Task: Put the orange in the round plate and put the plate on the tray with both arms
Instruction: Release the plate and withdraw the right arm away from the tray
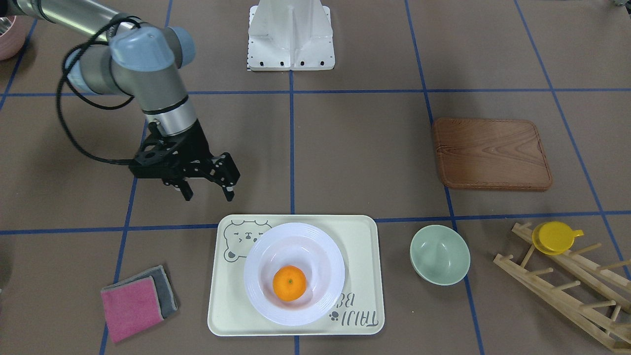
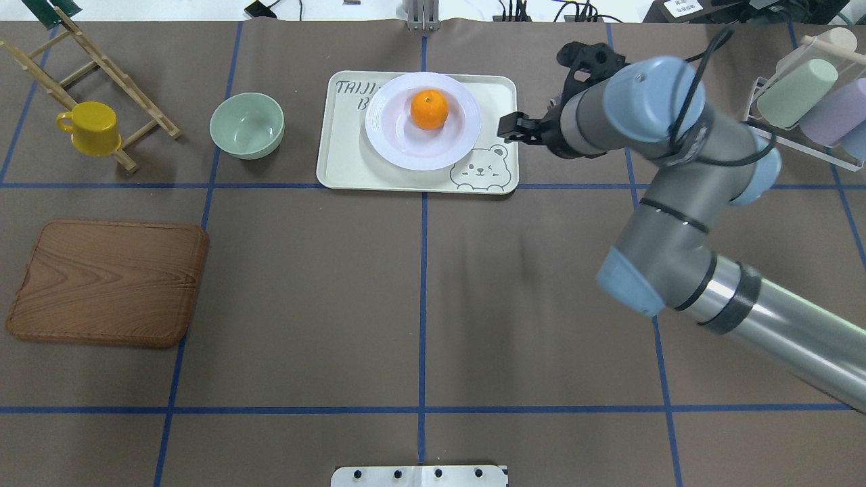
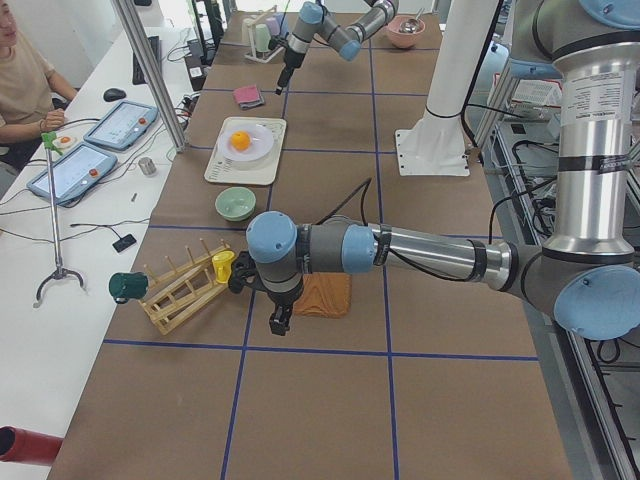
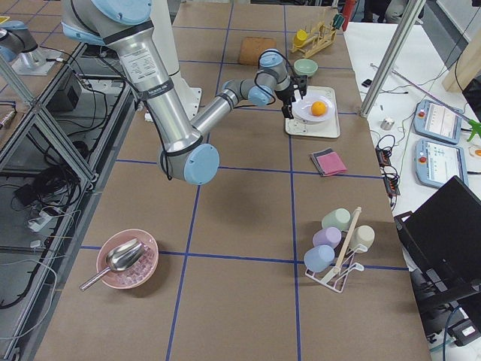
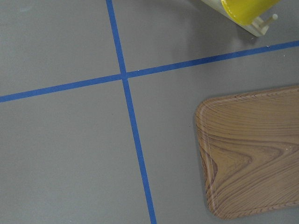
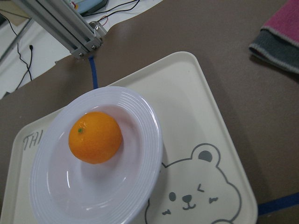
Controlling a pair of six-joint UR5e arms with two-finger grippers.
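The orange [image 1: 289, 283] lies in the white round plate [image 1: 315, 246], and the plate stands on the cream bear tray [image 1: 362, 246]. The right wrist view looks down on the orange [image 6: 95, 136], the plate [image 6: 140, 140] and the tray [image 6: 196, 112] from close by. My right gripper [image 1: 208, 195] hangs open and empty over the table, just off the tray's corner with the bear drawing. My left gripper [image 3: 279, 322] shows only in the exterior left view, over the table near the wooden board [image 3: 325, 295]; whether it is open or shut I cannot tell.
A pale green bowl [image 1: 439, 254] sits beside the tray. A wooden rack [image 1: 567, 281] carries a yellow cup [image 1: 554, 236]. Pink and grey cloths [image 1: 135, 301] lie on the tray's other side. A cup rack [image 2: 805, 95] stands at the far right. A person [image 3: 20, 85] sits at the side.
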